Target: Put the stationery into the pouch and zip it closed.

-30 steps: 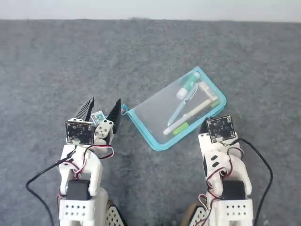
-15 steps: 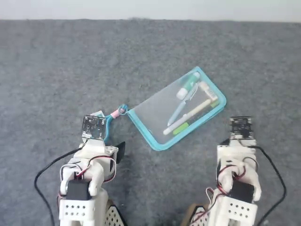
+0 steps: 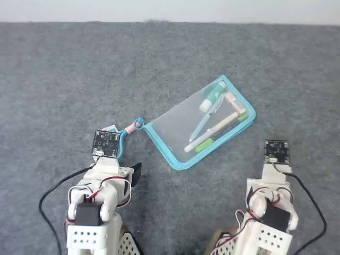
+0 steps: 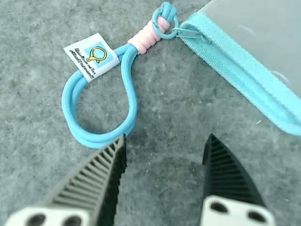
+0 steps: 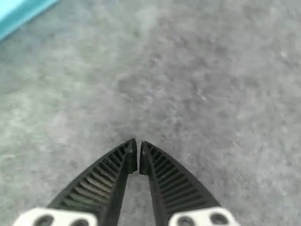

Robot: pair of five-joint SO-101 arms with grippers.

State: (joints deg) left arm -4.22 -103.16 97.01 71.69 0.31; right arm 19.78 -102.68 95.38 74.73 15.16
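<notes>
left end effector (image 4: 167,137) is held wide open and empty, just near of the blue cord loop (image 4: 130,96) tied to the zip pull (image 4: 182,32). right end effector (image 5: 137,141) is pressed closed on nothing over bare bench (image 3: 64,69). the stationery (image 3: 212,125) is seen inside the pouch (image 3: 169,123) at mid-bench, its zip apparently drawn across. the task is judged finished; only a retreat is called for. compared with a second ago, both arms are pulled back nearer, off the pouch.

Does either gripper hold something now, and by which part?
Nothing is held. The left gripper is open near the cord loop; the right gripper is shut, empty.
</notes>
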